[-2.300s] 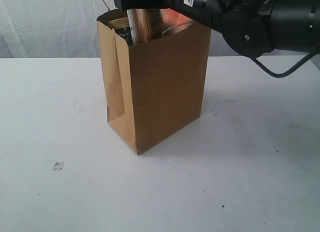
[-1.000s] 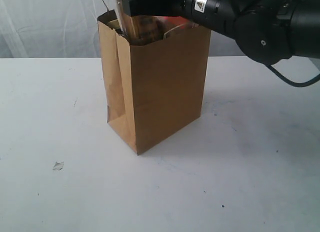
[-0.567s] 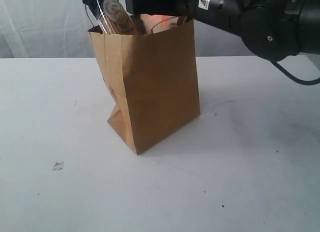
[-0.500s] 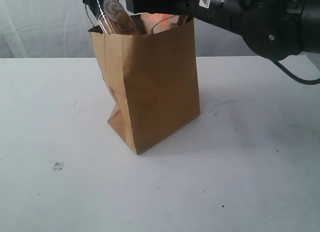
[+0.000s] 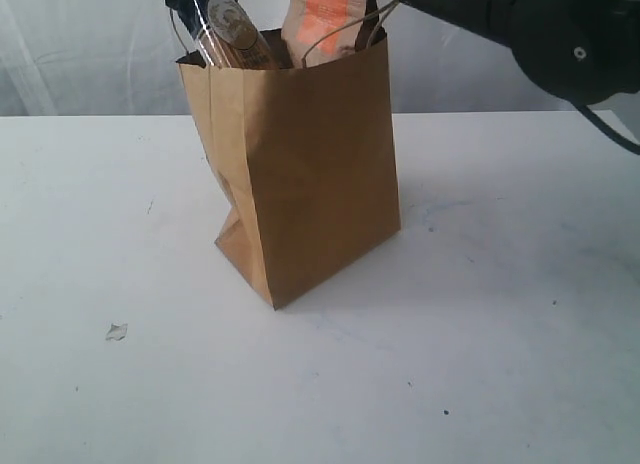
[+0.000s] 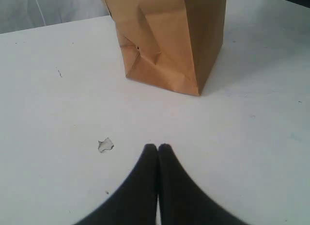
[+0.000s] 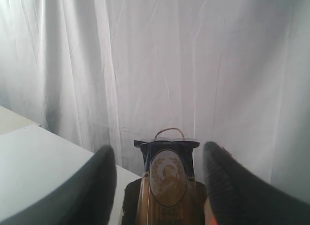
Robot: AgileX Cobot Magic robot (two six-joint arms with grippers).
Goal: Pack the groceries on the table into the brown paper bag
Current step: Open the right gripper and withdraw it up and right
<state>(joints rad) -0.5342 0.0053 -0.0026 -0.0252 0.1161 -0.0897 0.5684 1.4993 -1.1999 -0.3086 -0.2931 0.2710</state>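
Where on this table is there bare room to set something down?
The white table is bare right of the brown paper bag and in front of it; left is free too, apart from one small white scrap. Crowded: the bag's mouth, where the spaghetti pack and kraft pouch stick out.

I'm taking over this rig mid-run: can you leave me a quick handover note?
Left gripper: shut, empty, low over the table, facing the brown paper bag.
Right gripper: open, empty, up by the bag's mouth.
Done: long spaghetti pack and kraft pouch with orange label stand in the bag, tops sticking out.
Left: other groceries are not in view; check inside the bag. Its lower side is buckled, so it may tip.
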